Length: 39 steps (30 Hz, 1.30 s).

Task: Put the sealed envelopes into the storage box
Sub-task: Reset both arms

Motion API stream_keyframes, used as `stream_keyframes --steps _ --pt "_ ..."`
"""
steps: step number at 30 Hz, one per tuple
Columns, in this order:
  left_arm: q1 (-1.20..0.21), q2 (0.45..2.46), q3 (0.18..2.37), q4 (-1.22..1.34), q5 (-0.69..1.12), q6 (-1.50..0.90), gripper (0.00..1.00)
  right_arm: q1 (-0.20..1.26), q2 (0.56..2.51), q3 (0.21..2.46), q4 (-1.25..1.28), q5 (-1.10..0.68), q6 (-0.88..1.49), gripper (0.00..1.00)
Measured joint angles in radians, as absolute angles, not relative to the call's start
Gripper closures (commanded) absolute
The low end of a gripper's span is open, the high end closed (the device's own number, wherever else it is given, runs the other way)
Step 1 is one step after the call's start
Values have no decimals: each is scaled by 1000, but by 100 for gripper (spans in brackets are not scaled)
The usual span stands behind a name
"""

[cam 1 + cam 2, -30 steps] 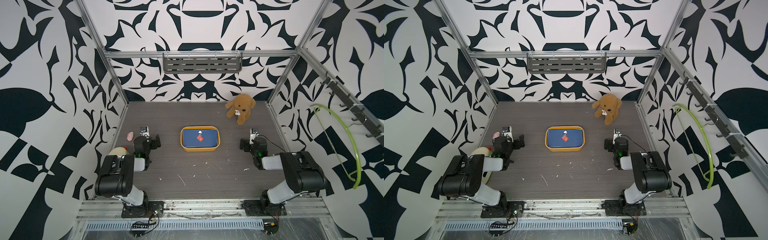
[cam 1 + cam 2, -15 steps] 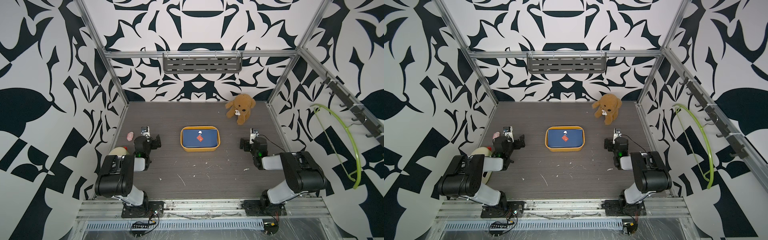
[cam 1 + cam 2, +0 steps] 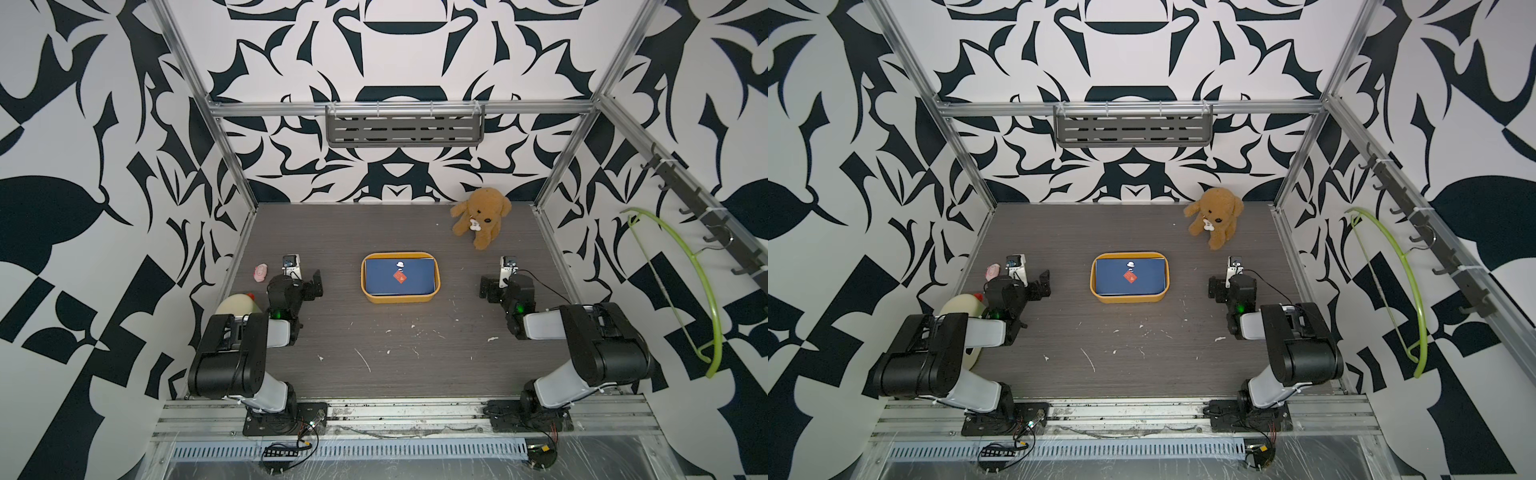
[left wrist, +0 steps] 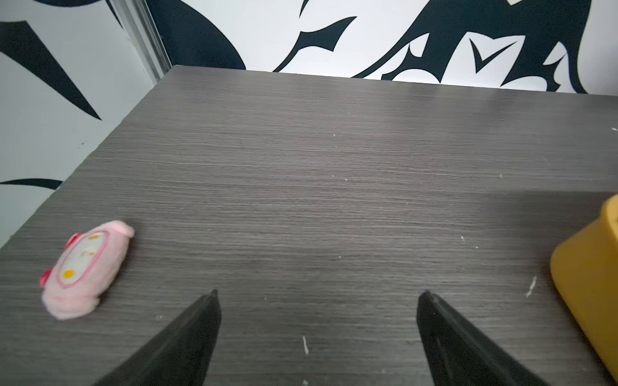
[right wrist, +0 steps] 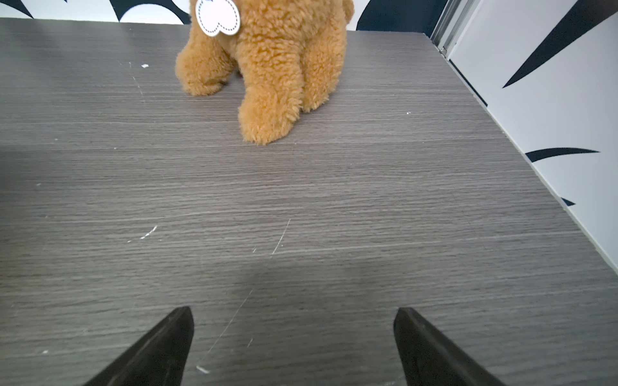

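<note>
bench (image 3: 374, 232): dark grey wood-grain top, flecked with pale scraps toward the front edge.
storage box (image 3: 399, 299): mustard-yellow tub at mid-bench, long sides parallel to the front edge, between the two grippers and well apart from both.
sealed envelopes (image 3: 419, 282): only the top one shows, navy, lying flat inside the storage box and nearly filling it; anything beneath is hidden.
seals: red diamond sticker (image 3: 400, 276) at the navy envelope's middle, white-and-black sticker (image 3: 400, 264) near its back edge; print too small to read.
left gripper (image 4: 319, 291): near the left edge, fingers spread wide, holding nothing, bare bench beneath.
right gripper (image 5: 293, 308): near the right edge, fingers likewise spread wide, holding nothing.
plush dog (image 3: 480, 216): tan, at the back right corner; white tag (image 5: 217, 15) with a dashed border at its neck, no lettering legible.
pink plush toy (image 4: 85, 269): at the left edge, near the left gripper, not touching it.
green hanger (image 3: 702, 282): on the right wall's hook rail.
</note>
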State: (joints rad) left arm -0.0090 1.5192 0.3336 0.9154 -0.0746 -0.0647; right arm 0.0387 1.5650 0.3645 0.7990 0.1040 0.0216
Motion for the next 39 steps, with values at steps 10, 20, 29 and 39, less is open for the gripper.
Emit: stream_keyframes --steps 10,20,29,39 --pt "0 1537 372 876 -18 -51 1 39 1565 364 802 101 22 1" --pt "0 1537 374 861 -1 -51 1 39 1565 364 806 100 22 1" --pt "0 1537 374 854 1 -50 1 39 1566 366 805 100 22 1" --pt "0 1537 374 851 1 -48 1 39 1565 366 805 100 22 0"
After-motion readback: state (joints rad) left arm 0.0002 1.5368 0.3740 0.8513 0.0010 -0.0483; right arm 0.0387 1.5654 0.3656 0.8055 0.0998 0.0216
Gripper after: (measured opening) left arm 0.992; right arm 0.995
